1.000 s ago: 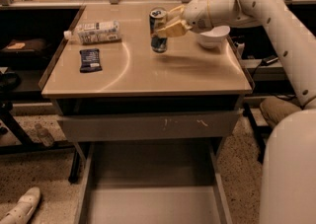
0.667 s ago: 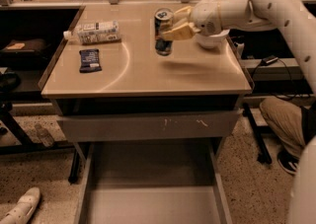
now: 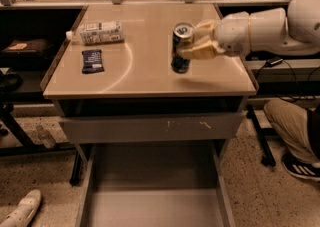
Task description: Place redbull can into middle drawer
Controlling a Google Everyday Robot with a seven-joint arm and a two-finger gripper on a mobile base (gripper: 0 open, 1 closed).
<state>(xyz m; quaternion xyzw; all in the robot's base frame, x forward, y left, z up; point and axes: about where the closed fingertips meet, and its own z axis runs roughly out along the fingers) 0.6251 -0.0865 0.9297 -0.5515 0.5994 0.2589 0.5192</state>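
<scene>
Closest to the camera is the open drawer (image 3: 150,206). It's pulled out under the table with nothing on its floor, and the bottom edge of the picture cuts off its front. Just above it is one shut drawer front (image 3: 125,127) with a few pale scratches. That makes two drawers showing.

Up on the table (image 3: 145,78), the can (image 3: 179,61) has come forward and to the right since a moment ago, so it's now near the front edge. The claw (image 3: 193,41) is closed around its middle from the right side. The can leans a bit, and I think it's lifted clear of the tabletop, though that's hard to be sure of from this angle. The fingers (image 3: 197,52) cover part of the can's side. The arm (image 3: 265,28) runs off the right edge of the picture.

Further back on the left are one dark snack packet (image 3: 93,61) and one plastic bottle (image 3: 97,33) lying on its side. Neither has moved.

On the floor there's one white shoe (image 3: 22,211) at bottom left and one dark shoe (image 3: 300,163) at right, both partly cut off.
</scene>
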